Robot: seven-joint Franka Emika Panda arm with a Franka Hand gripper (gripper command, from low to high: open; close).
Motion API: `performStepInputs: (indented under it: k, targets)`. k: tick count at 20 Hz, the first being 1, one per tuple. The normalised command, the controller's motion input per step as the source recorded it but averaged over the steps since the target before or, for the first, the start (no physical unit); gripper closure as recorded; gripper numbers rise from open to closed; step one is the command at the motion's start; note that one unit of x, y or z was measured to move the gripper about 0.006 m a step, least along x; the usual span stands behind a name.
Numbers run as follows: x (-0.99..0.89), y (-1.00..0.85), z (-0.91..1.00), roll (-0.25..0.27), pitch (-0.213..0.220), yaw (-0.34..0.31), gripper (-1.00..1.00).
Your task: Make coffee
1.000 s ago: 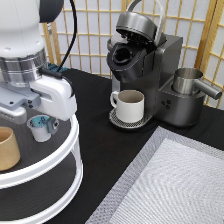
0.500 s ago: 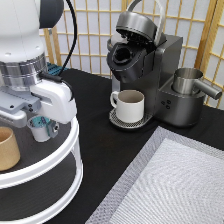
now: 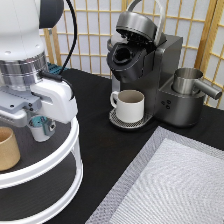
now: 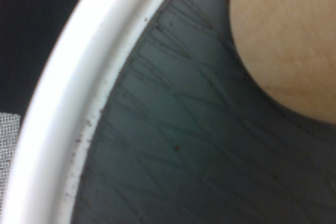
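The coffee pod, a small white cup with a blue top, stands on the top shelf of a white round stand at the exterior view's left. My gripper hangs right above the pod, and the pod's blue top shows between its fingers. The black coffee machine stands at the back with its lid raised and its pod chamber showing. A cream mug with a handle sits on its drip tray. The wrist view shows mostly the stand's white rim, the dark shelf and the tan cup's side.
A tan handleless cup stands on the same shelf, left of the pod. A metal pitcher sits to the machine's right. A grey woven mat lies at the bottom right. A wooden lattice screen stands behind.
The hand has come down and shifted slightly left over the pod. The pod, mug and machine have not moved.
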Motion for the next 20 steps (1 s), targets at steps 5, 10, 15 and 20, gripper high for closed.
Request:
performStepInputs:
  k: [5, 10, 15, 20]
  targets:
    - [0.12, 0.21, 0.52, 0.044, -0.032, 0.070, 1.00]
    - [0.37, 0.35, 0.75, 0.208, 0.049, 0.102, 1.00]
    - [0.30, 0.38, 0.48, 0.293, 0.033, 0.041, 1.00]
    - [0.22, 0.31, 0.25, 0.362, 0.027, 0.000, 1.00]
